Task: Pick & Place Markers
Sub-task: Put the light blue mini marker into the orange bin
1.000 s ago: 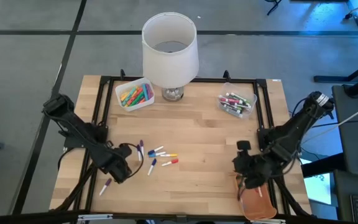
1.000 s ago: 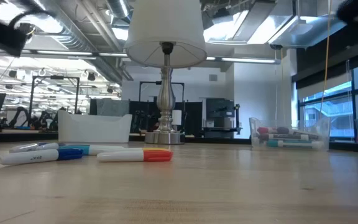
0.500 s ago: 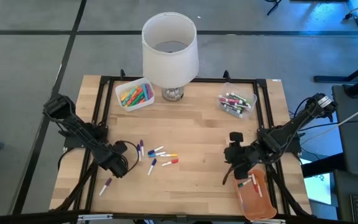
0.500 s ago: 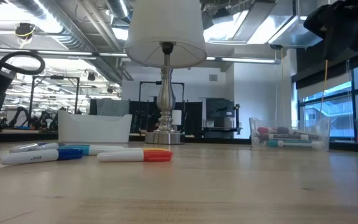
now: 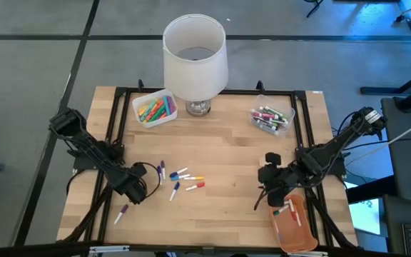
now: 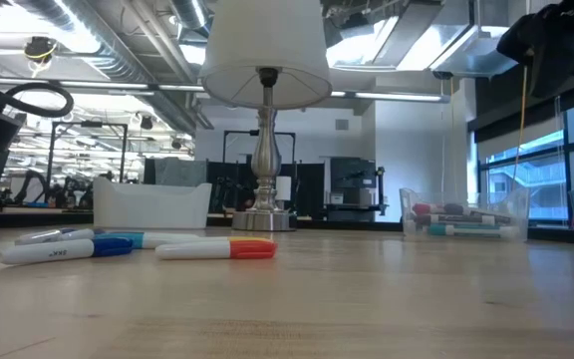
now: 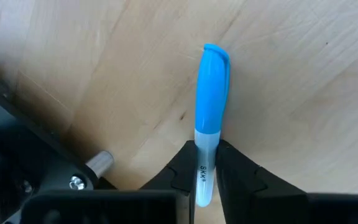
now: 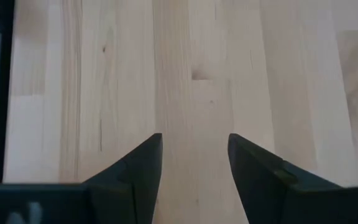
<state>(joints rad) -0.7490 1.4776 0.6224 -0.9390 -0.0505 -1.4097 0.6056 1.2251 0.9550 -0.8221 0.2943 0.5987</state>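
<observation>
The wooden tabletop (image 5: 227, 153) is ringed by a black frame, and most of its middle lies bare between the two arms. One lamp (image 5: 195, 53) stands at the 12 o'clock edge; at about 11 o'clock beside its base sits one white bin (image 5: 154, 107) of coloured markers, and at about 1 o'clock one clear bin (image 5: 271, 116) of more markers, both just inside the far rail. One orange tray (image 5: 295, 225) with a few markers in it overhangs the near edge at about 5 o'clock. The loose markers (image 5: 183, 180) lie in a small cluster left of centre, toward 8 o'clock; about seven can be counted there, though the exact number is hard to tell, and one purple-tipped marker (image 5: 121, 213) lies apart toward the 7 o'clock corner. The left gripper (image 5: 150, 180) is down at the cluster's 9 o'clock side, its fingers (image 7: 185, 174) pinched on the white barrel of one blue-capped marker (image 7: 210, 112), which lies on the wood with its cap pointing away from the wrist. The right gripper (image 5: 265, 187) hangs just beside the tray at about 4 o'clock, its fingers (image 8: 138, 168) parted with nothing between them and bare wood below.
</observation>
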